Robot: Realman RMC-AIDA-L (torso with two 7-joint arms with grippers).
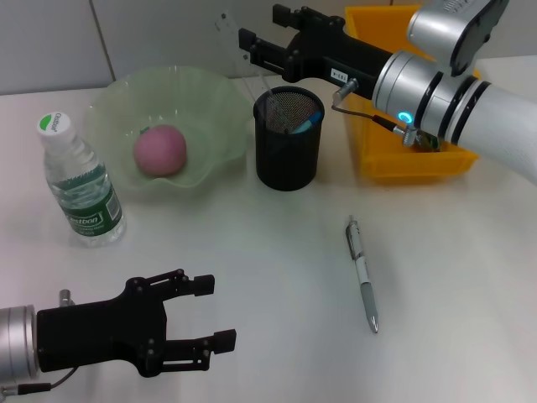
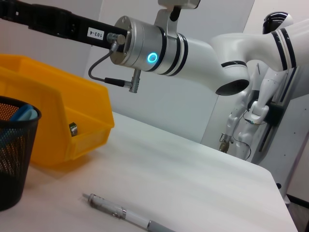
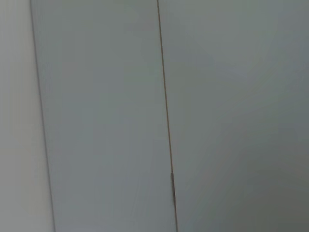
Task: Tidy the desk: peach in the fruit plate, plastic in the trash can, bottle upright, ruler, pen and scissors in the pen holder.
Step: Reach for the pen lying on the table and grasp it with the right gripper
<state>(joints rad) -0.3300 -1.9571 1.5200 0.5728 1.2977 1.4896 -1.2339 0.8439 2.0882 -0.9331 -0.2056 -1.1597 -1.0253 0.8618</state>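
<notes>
A pink peach lies in the green fruit plate. To its left the bottle stands upright. The black mesh pen holder holds a blue-handled item, probably the scissors. My right gripper hovers just behind the holder, opening beside a clear ruler whose lower end slants toward the holder's mouth. The pen lies loose on the table, right of centre. At the near left my left gripper rests open and empty.
The yellow trash can stands right of the pen holder, under my right arm, with a small item inside. Bare white table lies between the left gripper and the pen.
</notes>
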